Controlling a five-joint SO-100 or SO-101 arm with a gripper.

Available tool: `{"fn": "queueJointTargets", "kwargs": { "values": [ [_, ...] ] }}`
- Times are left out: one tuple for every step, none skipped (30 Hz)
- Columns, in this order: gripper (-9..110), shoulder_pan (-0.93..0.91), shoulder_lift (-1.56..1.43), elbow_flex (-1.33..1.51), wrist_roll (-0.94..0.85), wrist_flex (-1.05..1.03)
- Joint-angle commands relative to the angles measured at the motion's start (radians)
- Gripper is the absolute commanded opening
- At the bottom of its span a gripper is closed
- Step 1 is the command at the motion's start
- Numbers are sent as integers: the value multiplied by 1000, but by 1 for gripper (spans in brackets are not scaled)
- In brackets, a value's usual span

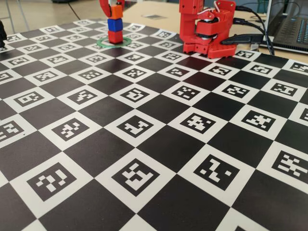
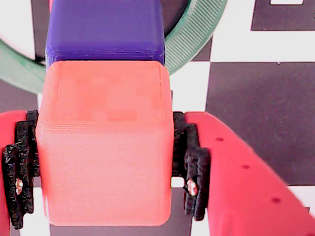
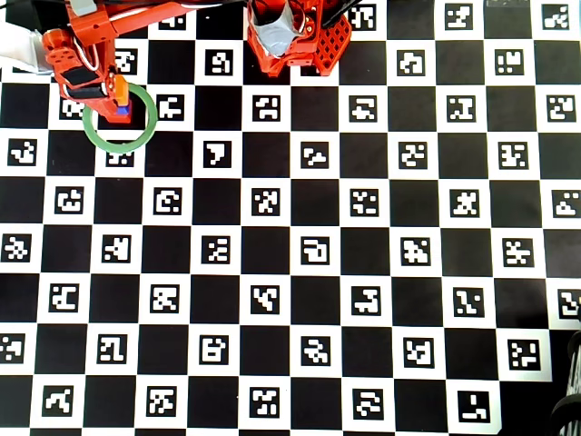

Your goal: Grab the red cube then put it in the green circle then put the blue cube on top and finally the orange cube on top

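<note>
In the fixed view a three-cube stack stands at the far left inside the green circle (image 1: 103, 43). The red cube (image 1: 115, 36) is at the bottom, the blue cube (image 1: 114, 24) is on it, and the orange cube (image 1: 117, 12) is on top. My gripper (image 1: 114, 7) comes down from above and is shut on the orange cube. In the wrist view the orange cube (image 2: 106, 147) sits between the black pads (image 2: 189, 162), touching both, directly over the blue cube (image 2: 106, 29). Parts of the green circle (image 2: 197, 34) show beyond. The red cube is hidden there. From overhead, my gripper (image 3: 113, 91) covers the stack inside the green circle (image 3: 95, 136).
The arm's red base (image 1: 207, 29) stands at the back of the checkerboard marker mat (image 1: 144, 144), right of the stack; overhead it is the base (image 3: 295, 36). Black cables (image 1: 255, 24) and a laptop (image 1: 291, 29) lie behind at the far right.
</note>
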State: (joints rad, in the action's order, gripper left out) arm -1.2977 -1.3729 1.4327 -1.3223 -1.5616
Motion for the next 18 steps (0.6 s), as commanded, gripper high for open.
{"fn": "queueJointTargets", "kwargs": {
  "values": [
    [-1, 9, -103, -34, 3, 11],
    [-1, 9, -103, -32, 3, 11],
    [-1, 9, -103, -32, 3, 11],
    [-1, 9, -103, -31, 3, 11],
    [-1, 9, -103, -31, 6, 11],
    [-1, 9, -103, -31, 8, 12],
    [-1, 9, -103, -31, 9, 12],
    [-1, 9, -103, -31, 11, 12],
    [-1, 9, -103, -31, 11, 12],
    [-1, 9, -103, -29, 11, 12],
    [-1, 9, -103, -26, 9, 12],
    [-1, 9, -103, -23, 8, 14],
    [1, 9, -103, -23, 6, 14],
    [5, 8, -103, -21, 5, 14],
    [10, 8, -103, -21, 3, 14],
    [13, 8, -103, -21, 0, 12],
    [15, 8, -103, -21, -3, 11],
    [17, 8, -103, -21, -5, 8]
  ]
}}
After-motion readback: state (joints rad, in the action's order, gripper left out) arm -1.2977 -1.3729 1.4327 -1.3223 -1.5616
